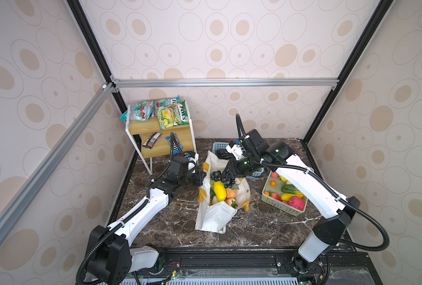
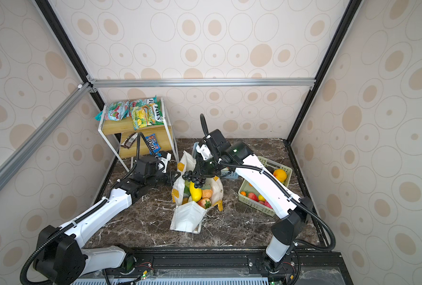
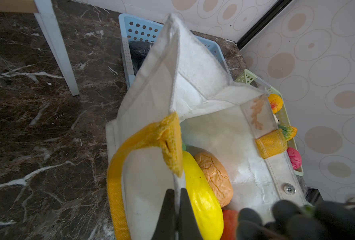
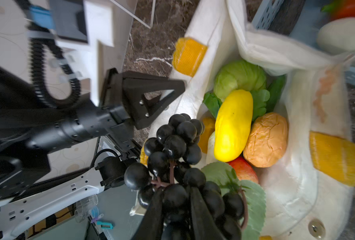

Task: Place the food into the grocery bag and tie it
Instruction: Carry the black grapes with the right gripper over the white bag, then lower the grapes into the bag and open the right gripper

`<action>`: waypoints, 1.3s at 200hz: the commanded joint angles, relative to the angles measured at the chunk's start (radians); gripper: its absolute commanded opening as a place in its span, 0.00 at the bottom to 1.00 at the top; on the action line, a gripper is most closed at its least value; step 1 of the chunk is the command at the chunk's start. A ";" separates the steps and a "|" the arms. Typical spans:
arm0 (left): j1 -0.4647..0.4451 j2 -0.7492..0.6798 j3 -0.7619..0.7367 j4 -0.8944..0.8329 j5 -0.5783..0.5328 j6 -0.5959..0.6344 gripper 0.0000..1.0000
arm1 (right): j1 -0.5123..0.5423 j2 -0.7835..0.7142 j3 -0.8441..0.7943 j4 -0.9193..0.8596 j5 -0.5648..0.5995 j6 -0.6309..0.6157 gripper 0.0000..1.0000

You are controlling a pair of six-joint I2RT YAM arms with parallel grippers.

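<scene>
While left fingers (image 3: pixel 165 218) pinch grocery bag (image 3: pixel 151 93) rim, right fingers (image 4: pixel 201 218) hold grapes (image 4: pixel 174 143).

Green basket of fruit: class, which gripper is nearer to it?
Right. The right gripper holds the grapes over the grocery bag, next to the green basket; the left gripper clamps the bag's rim on the side away from the basket.

One grocery bag (image 1: pixel 214 219). Two lattice baskets: one blue basket (image 3: pixel 139 29), one green basket (image 1: pixel 279 207). One two-tier shelf (image 1: pixel 143 125). Upper tier: three snack packets (image 1: pixel 171 116). Lower tier: one brown bar (image 1: pixel 152 140), one M&M's packet (image 2: pixel 152 144). One grape bunch (image 4: pixel 176 141). Showing in bag: one yellow fruit (image 4: pixel 232 124), one brown-orange round one (image 4: pixel 266 139), one cabbage (image 4: pixel 239 76), one red fruit (image 4: pixel 243 168). Two robot arms (image 1: pixel 140 217).
</scene>
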 commanded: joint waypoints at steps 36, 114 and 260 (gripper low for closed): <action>0.006 -0.002 0.040 0.008 -0.018 0.012 0.00 | 0.005 0.122 -0.064 0.066 -0.019 -0.019 0.23; 0.006 -0.005 0.032 0.009 -0.019 0.012 0.00 | 0.016 0.227 -0.137 0.087 0.017 -0.038 0.26; 0.007 -0.014 0.033 0.006 -0.028 0.016 0.00 | 0.014 0.186 0.003 -0.085 0.137 -0.131 0.65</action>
